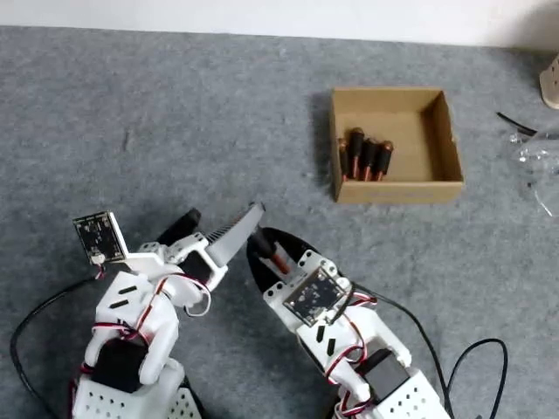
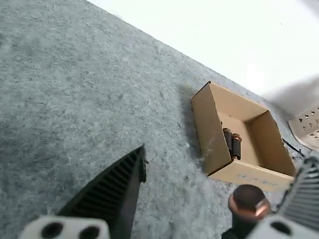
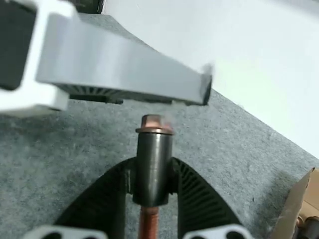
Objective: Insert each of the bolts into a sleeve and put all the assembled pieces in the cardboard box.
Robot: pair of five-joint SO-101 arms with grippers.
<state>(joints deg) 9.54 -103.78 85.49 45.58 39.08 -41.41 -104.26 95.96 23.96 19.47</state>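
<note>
— One piece mattered then: the dark sleeve (image 3: 153, 164) with the copper bolt (image 3: 156, 124) through it. The right pincer (image 3: 152, 174) was clamped on it above the counter (image 1: 131, 105), well short of the cardboard box (image 1: 397, 190).

— What could have gone wrong?

— Only the sleeve was gripped. The bolt's head stood proud at one end and its shaft stuck out at the other, so I judged a tilt on the way over might have let the bolt slide free. The left pincer (image 1: 225, 211) hung with its fingers apart, and its grey finger (image 3: 129, 79) was just beside the bolt head. A swing of either arm could have knocked the piece.

— And at the box?

— Four pieces (image 1: 365, 159), as far as I could count, lay side by side against one wall. A high release might have bounced off them or caught the rim.

— The surface?

— Grey and felt-like, rough enough that a dropped piece probably wouldn't have rolled far. A white wall (image 1: 262, 13) ran behind, and loose cables (image 1: 515, 125) and a clear plastic thing (image 1: 534, 155) lay beyond the box, apart from it.
</note>
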